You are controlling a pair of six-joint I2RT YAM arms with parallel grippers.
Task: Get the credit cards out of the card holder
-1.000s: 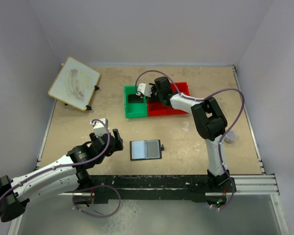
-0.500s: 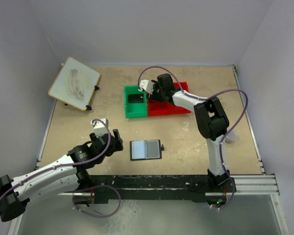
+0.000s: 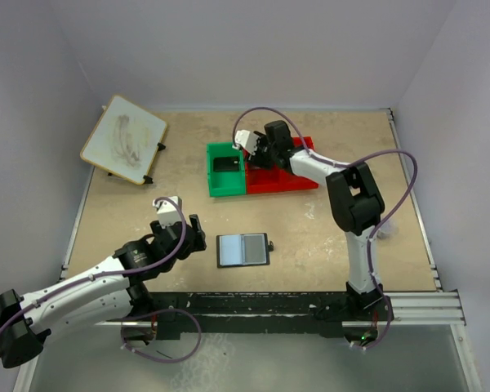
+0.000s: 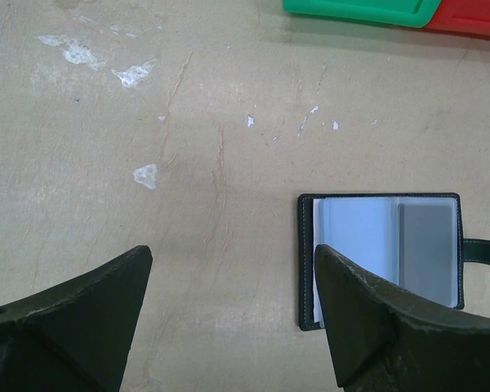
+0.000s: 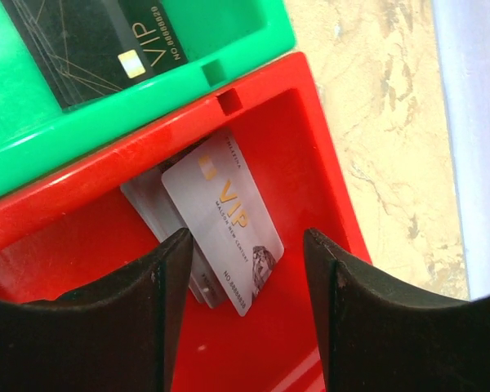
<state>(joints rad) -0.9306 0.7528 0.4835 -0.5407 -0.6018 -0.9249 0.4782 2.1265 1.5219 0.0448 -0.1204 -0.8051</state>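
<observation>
While the left gripper (image 4: pixel 233 265) gapes empty, the right gripper (image 5: pixel 247 249) hangs spread above the credit cards (image 5: pixel 219 214).

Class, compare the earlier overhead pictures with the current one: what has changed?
The right tool turned slightly and opened wider, still above the red bin, over a silver card. The left tool, card holder and whiteboard stayed put.

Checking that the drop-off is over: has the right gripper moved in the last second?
Yes. In the top view the right gripper has turned slightly, while its fingers have stayed over the red bin.
</observation>
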